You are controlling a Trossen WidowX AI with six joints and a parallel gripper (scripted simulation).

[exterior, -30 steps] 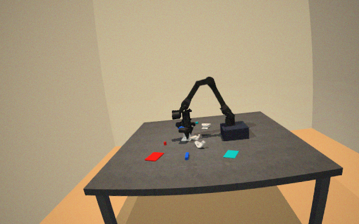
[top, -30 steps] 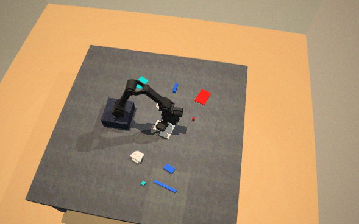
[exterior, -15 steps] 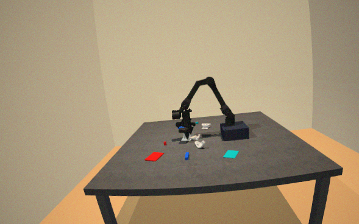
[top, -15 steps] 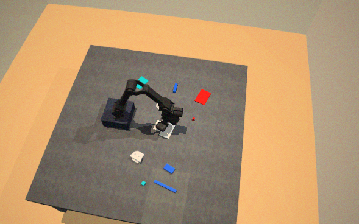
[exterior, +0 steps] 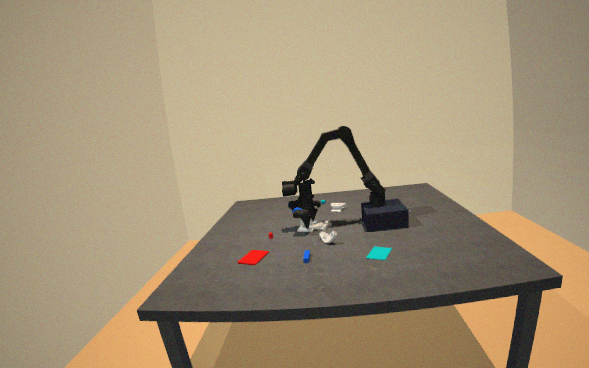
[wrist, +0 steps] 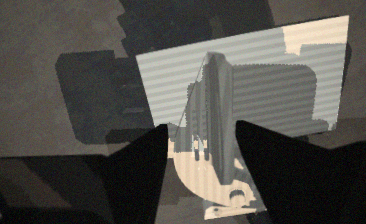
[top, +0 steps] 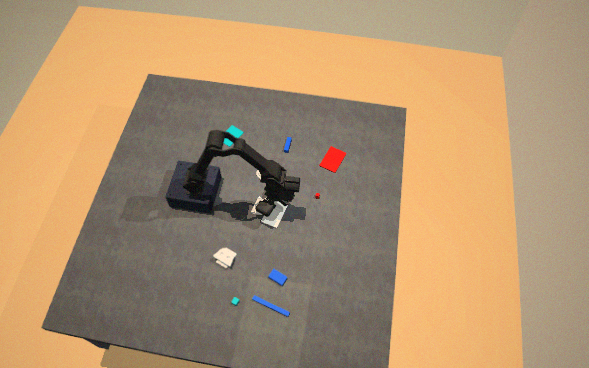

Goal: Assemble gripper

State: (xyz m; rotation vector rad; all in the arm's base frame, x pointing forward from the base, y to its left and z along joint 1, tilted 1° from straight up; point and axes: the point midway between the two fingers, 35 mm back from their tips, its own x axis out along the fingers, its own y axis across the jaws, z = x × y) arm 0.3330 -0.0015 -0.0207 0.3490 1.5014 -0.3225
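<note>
My gripper (exterior: 307, 224) (wrist: 201, 129) is open, low over a pale trapezoid plate (top: 270, 220) (wrist: 166, 80). A tall narrow grey fin (wrist: 219, 110) stands between the fingers, nearer the right one. A cream curved piece with a toothed edge and a round boss, seemingly one jaw (top: 257, 206) (wrist: 194, 176), lies below it. Another curved white piece, seemingly the other jaw (top: 258, 174) (exterior: 328, 237), lies apart. A white part with two small dark marks (top: 224, 256) (exterior: 338, 205) also lies apart. I cannot tell which plate is base or housing; pins and meshing are not clear.
On the dark table (top: 347, 250) (exterior: 217, 295) lie a red plate (top: 332, 159) (exterior: 253, 257), a red cube (top: 317, 196) (exterior: 270, 235), cyan pieces (top: 234, 132) (exterior: 379, 253) (top: 235, 301) and several blue blocks (top: 287, 144) (exterior: 306, 256) (top: 277, 277) (top: 271, 306).
</note>
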